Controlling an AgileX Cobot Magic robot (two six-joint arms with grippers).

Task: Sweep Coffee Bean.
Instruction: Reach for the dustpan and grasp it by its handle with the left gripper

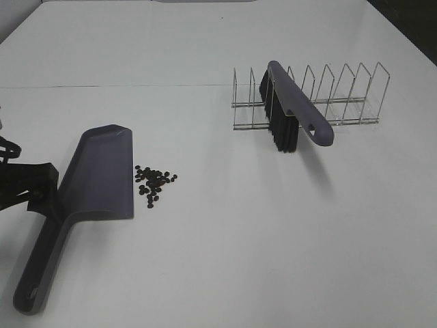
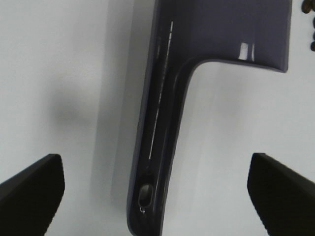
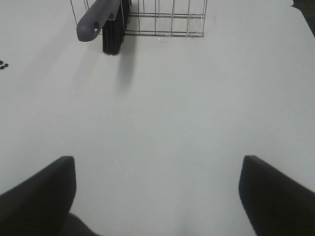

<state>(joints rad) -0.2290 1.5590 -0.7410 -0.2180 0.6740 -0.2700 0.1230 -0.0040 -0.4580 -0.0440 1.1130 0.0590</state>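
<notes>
The purple-grey dustpan [image 1: 99, 171] lies flat at the left, its handle [image 1: 41, 273] pointing to the near edge. The coffee bean [image 1: 153, 181] cluster sits just right of the pan's open side. My left gripper [image 1: 37, 186] is at the far left beside the pan, open. In the left wrist view the dustpan handle [image 2: 157, 142] runs between the wide-apart fingers [image 2: 29, 191] without touching them, and my left gripper [image 2: 155, 162] holds nothing. My right gripper [image 3: 158, 164] is open over bare table, far from the brush [image 3: 106, 19]; it is outside the exterior view.
A purple-handled brush [image 1: 290, 109] with black bristles leans in a wire rack [image 1: 341, 96] at the back right. The rack [image 3: 167, 19] and a few beans [image 3: 4, 65] show in the right wrist view. White table [image 1: 273, 239] all around.
</notes>
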